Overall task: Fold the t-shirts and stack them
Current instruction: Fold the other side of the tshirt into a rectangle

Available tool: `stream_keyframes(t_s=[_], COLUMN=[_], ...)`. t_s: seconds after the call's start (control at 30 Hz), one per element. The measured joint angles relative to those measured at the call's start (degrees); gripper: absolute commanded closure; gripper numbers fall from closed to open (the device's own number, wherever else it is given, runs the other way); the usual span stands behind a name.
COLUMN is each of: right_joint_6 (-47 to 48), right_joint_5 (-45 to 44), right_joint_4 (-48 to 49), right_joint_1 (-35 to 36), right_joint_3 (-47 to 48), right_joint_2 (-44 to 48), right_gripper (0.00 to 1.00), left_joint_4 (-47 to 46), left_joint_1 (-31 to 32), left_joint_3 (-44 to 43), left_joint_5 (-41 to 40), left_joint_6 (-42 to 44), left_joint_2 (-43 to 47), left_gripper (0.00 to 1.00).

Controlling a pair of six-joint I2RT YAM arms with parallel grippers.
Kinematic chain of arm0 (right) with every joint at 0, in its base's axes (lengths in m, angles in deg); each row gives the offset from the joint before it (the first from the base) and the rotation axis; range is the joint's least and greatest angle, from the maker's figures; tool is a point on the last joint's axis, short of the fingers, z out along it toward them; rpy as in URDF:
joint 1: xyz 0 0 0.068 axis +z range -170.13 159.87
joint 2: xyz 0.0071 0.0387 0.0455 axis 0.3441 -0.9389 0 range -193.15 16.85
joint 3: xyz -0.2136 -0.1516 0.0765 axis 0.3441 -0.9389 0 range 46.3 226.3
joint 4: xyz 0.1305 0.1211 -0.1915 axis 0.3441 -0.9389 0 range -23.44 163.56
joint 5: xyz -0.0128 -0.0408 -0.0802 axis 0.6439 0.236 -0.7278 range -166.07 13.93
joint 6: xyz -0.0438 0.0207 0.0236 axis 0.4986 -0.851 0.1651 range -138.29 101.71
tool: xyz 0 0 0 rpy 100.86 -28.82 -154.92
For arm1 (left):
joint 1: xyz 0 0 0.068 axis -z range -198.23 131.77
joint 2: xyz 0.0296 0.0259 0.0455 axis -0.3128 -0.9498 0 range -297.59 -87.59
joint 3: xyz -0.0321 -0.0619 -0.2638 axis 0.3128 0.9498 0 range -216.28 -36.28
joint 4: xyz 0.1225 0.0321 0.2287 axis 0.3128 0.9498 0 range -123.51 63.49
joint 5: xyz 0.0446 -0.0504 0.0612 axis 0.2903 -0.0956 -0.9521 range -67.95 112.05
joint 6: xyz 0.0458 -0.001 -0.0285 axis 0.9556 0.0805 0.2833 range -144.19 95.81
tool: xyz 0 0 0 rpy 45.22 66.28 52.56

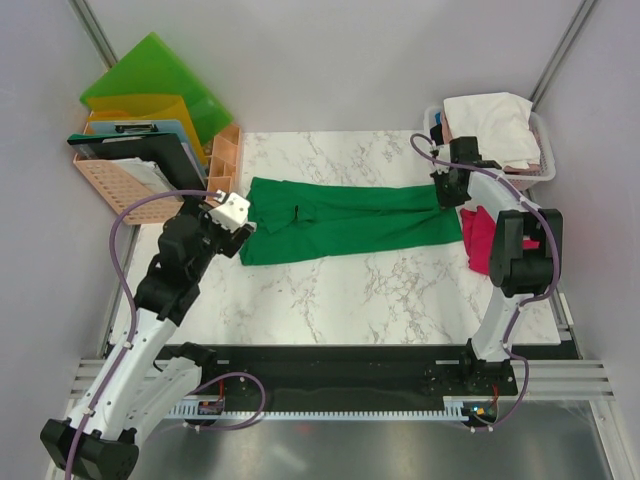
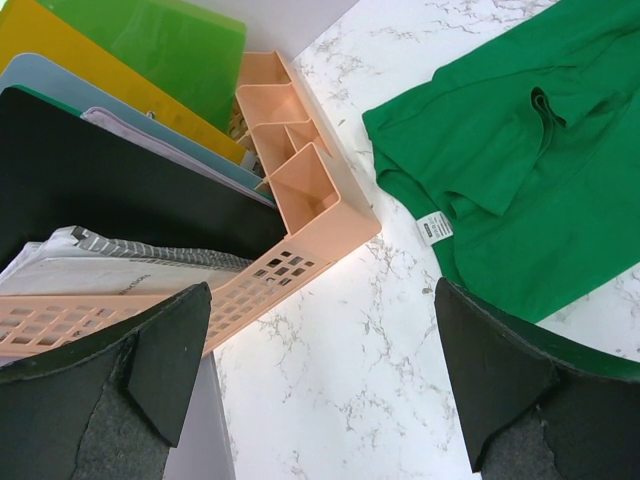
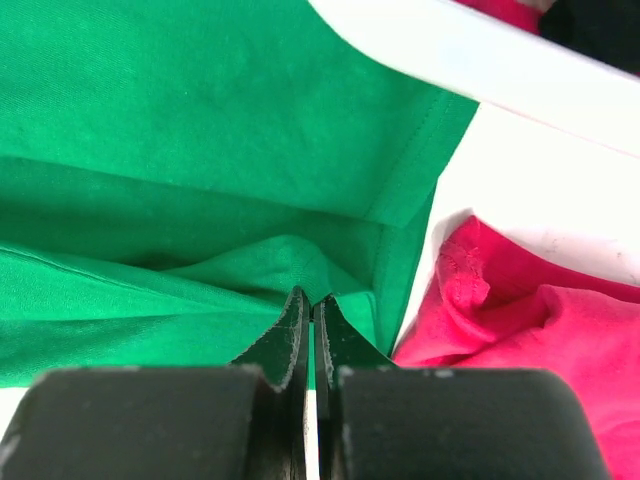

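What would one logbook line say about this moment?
right end effector: shut on green t-shirt edge | left end effector: open, empty, near collar | magenta t-shirt: crumpled alongside

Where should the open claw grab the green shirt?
The green shirt lies flat, so pinch its collar edge by the white label, coming down from the left with the left claw. That edge is bare on the marble; the right claw pinches the other end.

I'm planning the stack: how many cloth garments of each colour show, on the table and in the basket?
Deep green cloth t-shirt: 1
Magenta-red cloth t-shirt: 1
White cloth garment, topping the white plastic basket: 1
Total: at least 5, counting the black and peach cloth showing beneath the white one.
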Motion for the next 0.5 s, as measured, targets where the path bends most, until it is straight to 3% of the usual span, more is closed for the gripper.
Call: stream_keyframes(t_s=[0.07,0.13,0.17,0.2,0.3,0.5], right_joint_6=[-0.02,-0.09,-0.04,0.15,0.68,0.83], right_joint_5=[-0.22,-1.11,-1.55,-2.43,-5.03,-11.28], right_joint_4=[-0.02,-0.02,0.0,0.0,-0.04,2.34], right_joint_1=[0.0,0.0,0.0,0.0,0.0,-0.04], right_joint_3=[0.0,0.0,0.02,0.02,0.02,-2.84], right_joint_2=[0.26,0.63,0.74,0.74,0.74,3.41], right_gripper=[1.0,0.83,0.72,0.46,0.35,0.26], left_joint_4=[0.15,0.31,0.42,0.44,0.5,1.4], left_joint_1=[0.0,0.0,0.0,0.0,0.0,-0.02], left_joint_3=[0.02,0.02,0.02,0.11,0.59,0.9], left_joint_5=[0.0,0.04,0.11,0.22,0.33,0.28], left_joint_6=[0.0,0.0,-0.02,-0.02,0.0,0.0], left_joint_2=[0.0,0.0,0.0,0.0,0.15,0.55], left_gripper=[0.0,0.0,0.0,0.0,0.0,0.0])
